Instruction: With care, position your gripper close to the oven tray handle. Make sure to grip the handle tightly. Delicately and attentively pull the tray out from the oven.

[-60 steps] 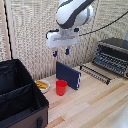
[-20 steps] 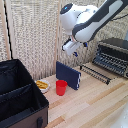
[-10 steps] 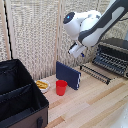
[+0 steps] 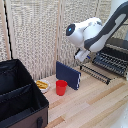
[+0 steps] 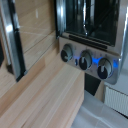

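The oven tray sits on the exterior view's right, lower than my gripper and off toward that right side, not touching me. There's a clear gap between my fingers and its nearest bars. My fingers point down toward the near end of the rack. I can't tell how far apart they are: they're a small blur in the exterior view and don't show in the wrist view.

The tray is a dark wire rack of thin parallel bars, flat and long. Its long axis runs diagonally, from near me down toward the exterior view's right edge. The thin dark bar apart from the rack is the outer edge of the oven's open glass door, the side facing the table; it runs the same diagonal.

The oven fills most of the wrist view: dark open inside with silvery trim, and three round knobs in a row below it, with a blue glow around them. In the exterior view only a dark strip of it shows behind the rack at the right edge.

Farther out on the light wood table, a dark blue flat box stands upright just below me. A red cup stands just in front of it. A small plate with yellowish food is beside that. A big black fabric case sits open-topped at the exterior view's left.
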